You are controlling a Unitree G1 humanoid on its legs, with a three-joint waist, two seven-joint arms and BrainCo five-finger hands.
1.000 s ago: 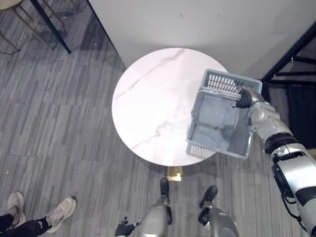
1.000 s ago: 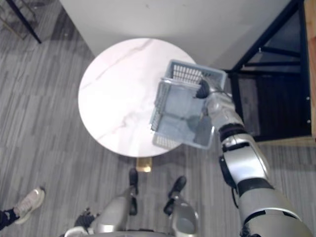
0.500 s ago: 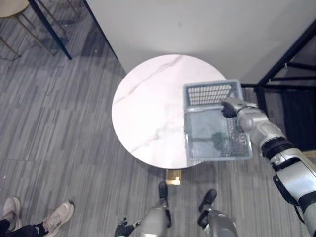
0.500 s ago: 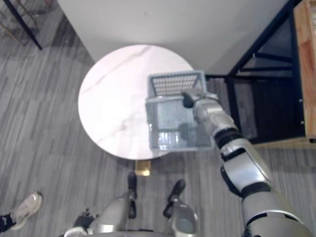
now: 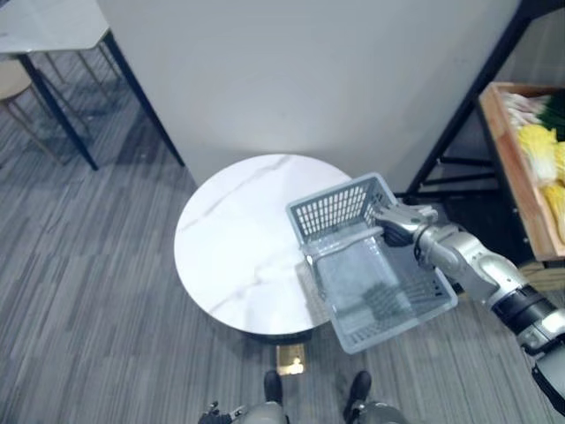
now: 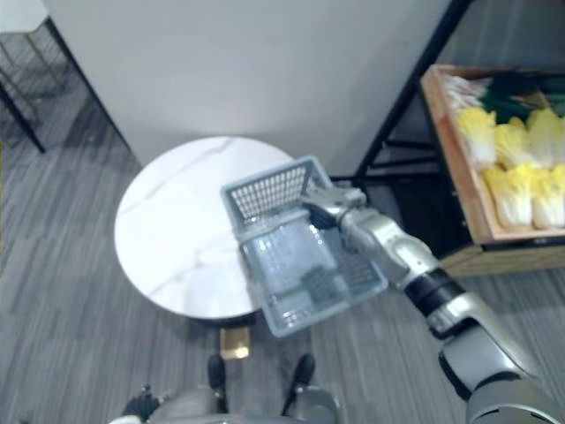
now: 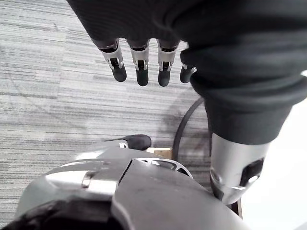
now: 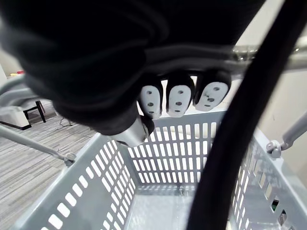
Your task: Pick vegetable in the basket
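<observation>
My right hand [image 5: 402,221] is shut on the handle of a grey plastic basket [image 5: 335,208] and holds it in the air, tilted, over the right edge of a round white marble table [image 5: 229,256]. In the right wrist view the fingers [image 8: 180,98] curl round the handle above the slotted basket [image 8: 177,153], which holds nothing. Yellow-green leafy vegetables [image 6: 512,168] lie in a wooden crate [image 6: 452,150] to the right, well apart from the basket. My left hand [image 7: 139,67] hangs low over the floor, fingers straight, holding nothing.
The crate rests on a black metal rack [image 5: 450,132] right of the table. A white wall stands behind the table. Another table [image 5: 44,26] with dark legs is at the far left. Grey striped floor surrounds everything.
The camera has tilted up, bringing the crate of vegetables into view. My right hand has swung the basket round and to the right, so that it now overhangs the table's right edge.
</observation>
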